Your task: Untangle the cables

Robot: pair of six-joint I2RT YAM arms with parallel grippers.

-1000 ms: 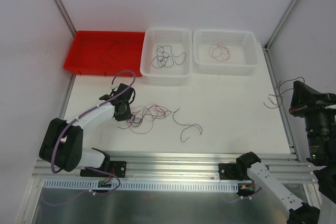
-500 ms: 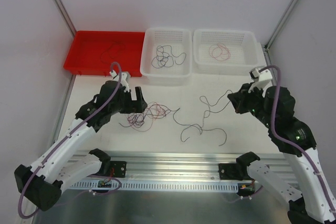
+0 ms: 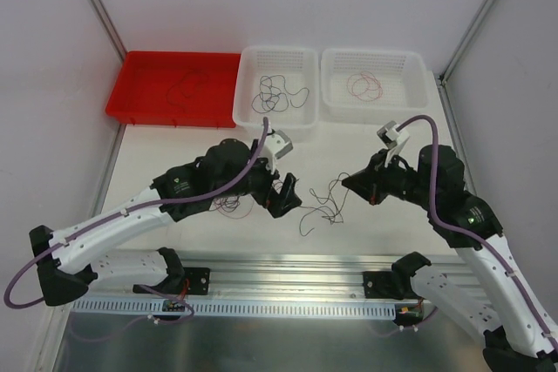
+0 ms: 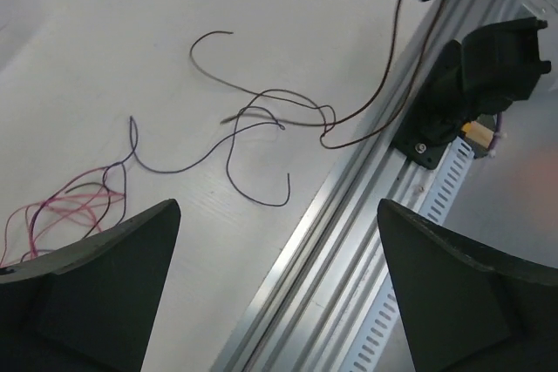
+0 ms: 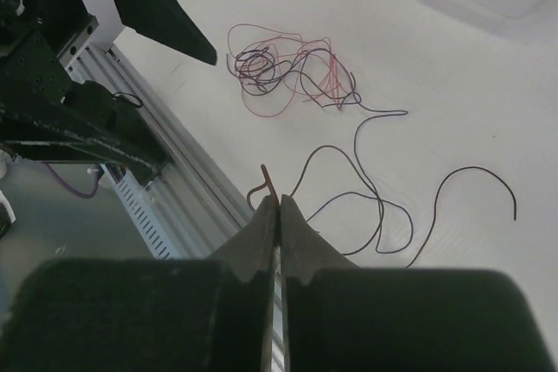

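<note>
Cables (image 5: 288,76) loosely tangled, right claw (image 5: 278,202) pinching one strand (image 4: 394,58), left claw (image 4: 277,211) spread, both now nearer

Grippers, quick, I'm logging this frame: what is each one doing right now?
Left gripper: open, holding nothing.
Right gripper: shut on one thin cable.

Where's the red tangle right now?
Top view: on the table left of centre, partly under the left gripper, dark wires to its right; red tangle.
</note>
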